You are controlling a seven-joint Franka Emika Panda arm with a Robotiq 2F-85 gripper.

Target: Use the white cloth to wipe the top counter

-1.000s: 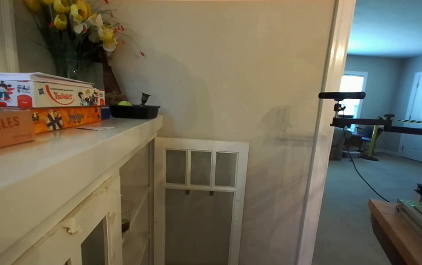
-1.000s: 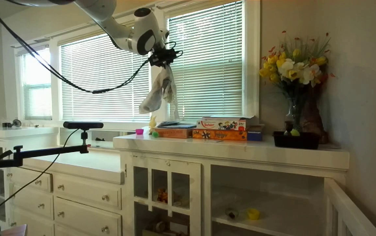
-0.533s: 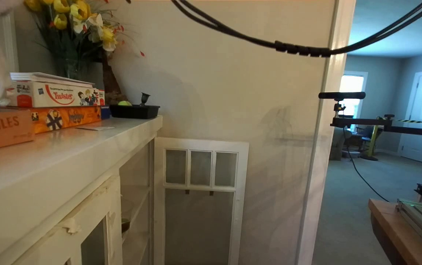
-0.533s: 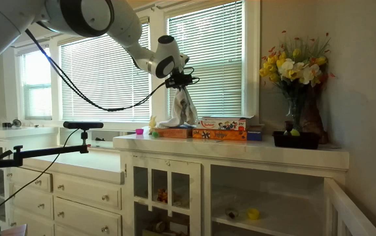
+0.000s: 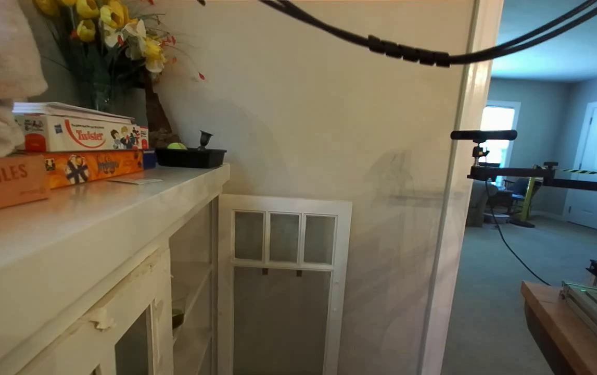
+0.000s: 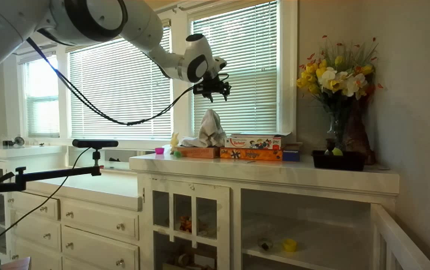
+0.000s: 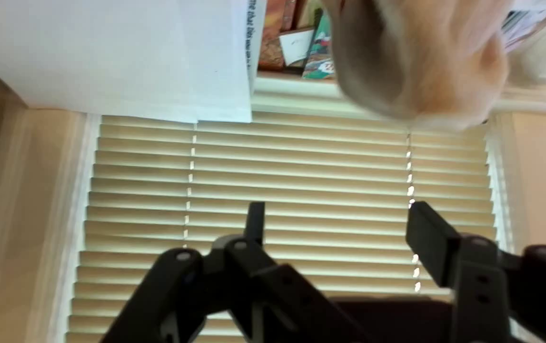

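Tool (image 6: pixel 218 99) spread apart, gripping nothing, above the white cloth (image 6: pixel 210 131), which sits heaped on the FILES box (image 6: pixel 198 152) left of the Twister box (image 6: pixel 253 142). Judged risks: too deep a grasp could drag boxes; wiping there would miss the tabletop (image 5: pixel 95 202).

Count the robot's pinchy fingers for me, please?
2. In the wrist view, one finger is on the left and the other finger on the right, with a gap between them. No others seem hidden.
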